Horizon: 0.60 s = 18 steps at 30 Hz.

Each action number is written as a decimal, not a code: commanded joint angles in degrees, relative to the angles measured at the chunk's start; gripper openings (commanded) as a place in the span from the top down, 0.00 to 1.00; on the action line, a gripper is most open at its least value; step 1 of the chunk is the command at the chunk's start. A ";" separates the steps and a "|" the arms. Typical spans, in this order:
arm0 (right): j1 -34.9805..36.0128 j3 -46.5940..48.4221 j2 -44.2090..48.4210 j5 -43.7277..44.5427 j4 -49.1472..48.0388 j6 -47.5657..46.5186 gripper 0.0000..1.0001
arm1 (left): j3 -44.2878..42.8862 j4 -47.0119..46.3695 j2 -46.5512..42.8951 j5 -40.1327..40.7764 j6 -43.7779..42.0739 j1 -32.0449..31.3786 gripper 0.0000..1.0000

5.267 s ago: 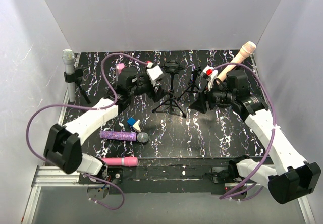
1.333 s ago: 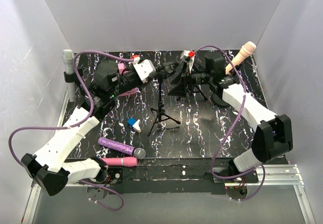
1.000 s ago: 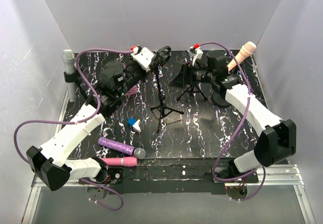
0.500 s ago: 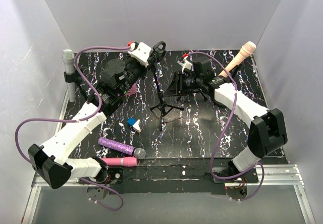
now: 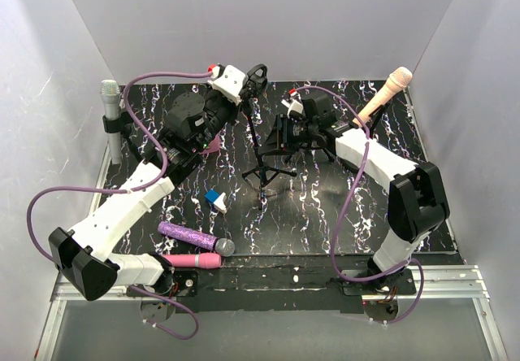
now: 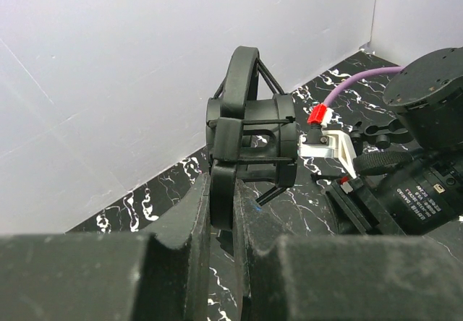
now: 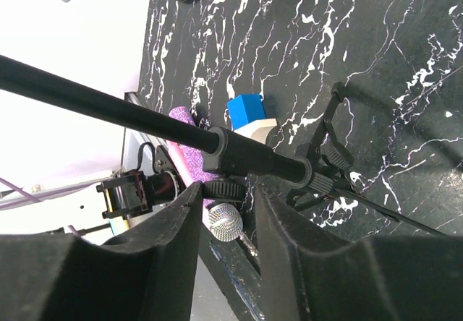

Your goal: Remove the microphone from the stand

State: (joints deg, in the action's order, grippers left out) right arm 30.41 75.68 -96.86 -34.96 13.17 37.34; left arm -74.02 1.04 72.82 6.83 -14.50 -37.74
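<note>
The black microphone [image 5: 257, 76], at the top centre of the overhead view, is tipped up on edge at the top of the stand [image 5: 262, 145]. The stand's pole leans. The left pincer [image 6: 224, 220] clamps the microphone, and the right pincer [image 7: 228, 191] is closing at the pole's knob.

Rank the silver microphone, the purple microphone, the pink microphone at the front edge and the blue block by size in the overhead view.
1. The silver microphone and the purple microphone: about alike, too close to rank.
2. The pink microphone, one end hidden.
3. The blue block, clearly smallest.
</note>
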 commanded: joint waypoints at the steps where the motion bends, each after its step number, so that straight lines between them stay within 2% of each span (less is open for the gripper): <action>1: 0.26 2.81 -0.61 0.51 -2.88 1.06 0.61 | -1.21 3.53 0.40 0.82 0.00 0.12 1.00; 3: 0.26 2.98 -0.87 0.07 -3.32 0.72 0.74 | -1.22 3.71 0.40 0.73 0.00 0.21 1.00; 5: 0.35 3.24 -0.96 -0.28 -2.98 -1.12 0.95 | -1.22 3.71 0.57 0.82 0.09 0.12 1.00; 6: 0.35 3.33 -0.88 -0.02 -2.36 -2.44 0.99 | -1.48 3.79 0.57 1.08 0.00 0.21 1.00; 8: 0.52 3.33 -0.18 0.07 -2.01 -7.78 0.99 | -1.83 3.97 0.84 1.69 0.44 0.12 1.00; 12: 2.10 2.64 2.72 4.36 -1.30 -29.64 0.99 | -2.97 4.50 1.36 2.31 1.40 0.12 1.00; 15: 2.89 -2.45 6.58 8.15 -10.85 -46.51 0.99 | -3.24 5.29 1.28 2.14 1.84 0.21 1.00; 18: 4.56 -3.87 8.17 9.11 -15.10 -66.27 0.99 | -3.24 6.43 1.36 2.22 2.37 0.12 1.00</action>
State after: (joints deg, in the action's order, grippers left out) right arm 33.06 73.32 -92.88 -30.04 8.67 2.57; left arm -75.92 2.98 73.95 8.25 -12.99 -37.63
